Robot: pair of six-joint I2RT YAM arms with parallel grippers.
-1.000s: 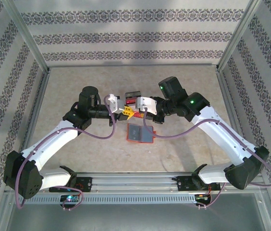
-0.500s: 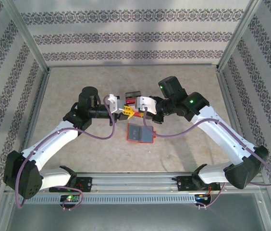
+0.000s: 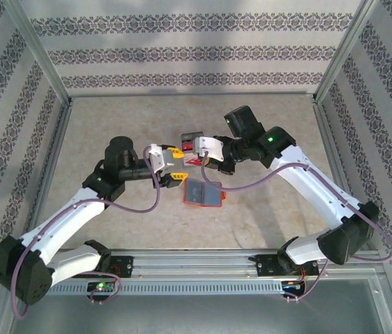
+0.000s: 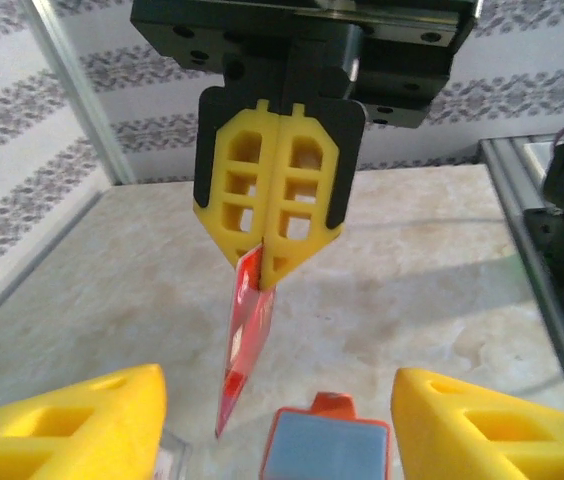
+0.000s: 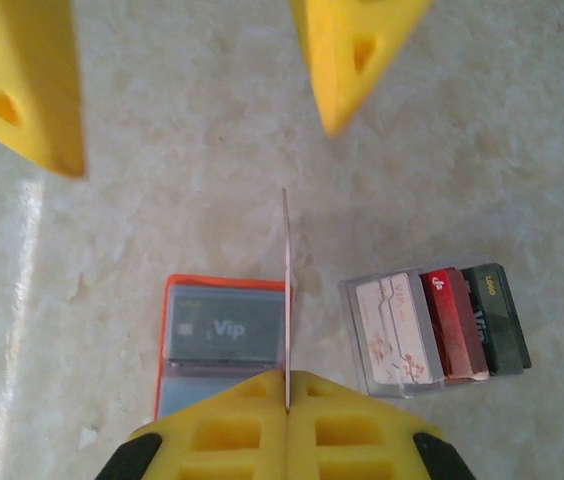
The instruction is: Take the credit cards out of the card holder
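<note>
Right gripper (image 5: 287, 395) clenched on a red card (image 4: 247, 340), pinched by one end; in the left wrist view the card hangs down and tilted at frame centre. Left gripper (image 3: 176, 163) released: jaws spread to either side of the card, touching nothing. Card holder (image 3: 203, 195) lies open on the table (image 5: 162, 200), centre of the top view, just below both grippers. A grey card marked "Vip" (image 5: 224, 328) sits in its pocket, so the task looks unfinished. Judged step: set the red card down clear of the holder. To do it well, the left jaws should back off first, since they bracket the card. The right arm should then lower until the card's free edge is near the surface before letting go, or it may fall back on the holder. Nearby: clear tray (image 5: 350, 320) with pale, red and dark cards, lower right of the right wrist view, just beside the holder and close to the drop path.
</note>
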